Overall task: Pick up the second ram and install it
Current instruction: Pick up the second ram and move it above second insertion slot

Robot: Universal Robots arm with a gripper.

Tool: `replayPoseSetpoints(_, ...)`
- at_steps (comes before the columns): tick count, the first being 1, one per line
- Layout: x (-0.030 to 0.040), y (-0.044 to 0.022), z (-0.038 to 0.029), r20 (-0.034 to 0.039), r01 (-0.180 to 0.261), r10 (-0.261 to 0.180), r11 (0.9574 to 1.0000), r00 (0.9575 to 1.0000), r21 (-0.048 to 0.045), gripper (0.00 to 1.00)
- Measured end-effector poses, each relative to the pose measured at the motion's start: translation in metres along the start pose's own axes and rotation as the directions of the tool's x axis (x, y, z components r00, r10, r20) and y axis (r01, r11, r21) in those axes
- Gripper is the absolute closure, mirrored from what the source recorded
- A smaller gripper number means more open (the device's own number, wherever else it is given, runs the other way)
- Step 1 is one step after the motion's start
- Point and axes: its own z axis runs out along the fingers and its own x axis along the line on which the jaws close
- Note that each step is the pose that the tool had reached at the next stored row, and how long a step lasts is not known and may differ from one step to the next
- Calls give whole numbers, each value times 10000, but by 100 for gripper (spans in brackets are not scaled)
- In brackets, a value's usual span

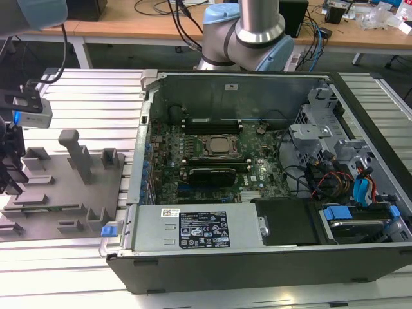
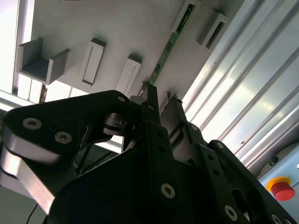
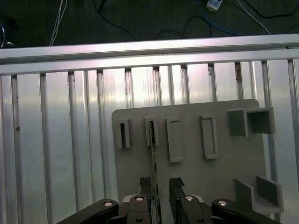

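In the exterior view the open computer case (image 1: 193, 241) lies on the slatted metal table (image 1: 84, 90) with its motherboard (image 1: 193, 145) exposed. The grey holder (image 1: 58, 187) sits beside it toward the exterior view's left, where the arm (image 1: 257, 29) has its working end at the edge of the picture. Whether any memory slot on the board is already filled is too fine to tell. In the second wrist view the claw (image 2: 162, 100) hangs just over the holder (image 2: 117, 28), and the memory stick (image 2: 170, 44), seen edge-on as a thin green line, runs along its slot up to the fingertips (image 2: 149, 95). In the first wrist view the memory stick (image 3: 152, 149) stands on edge in the holder (image 3: 224, 168). Its near end passes between the fingers of the claw (image 3: 160, 183), which stand apart: one finger sits right beside the stick and a clear gap is left to the other (so nothing is clamped yet). As I judge it, the approach is made, while the grasp, the lift and the seating in the board are all left to do.
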Motion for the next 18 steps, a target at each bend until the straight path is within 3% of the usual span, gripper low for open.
replayPoseSetpoints(18, 2, -5, 117, -1, 1, -1, 10000, 10000, -1, 70)
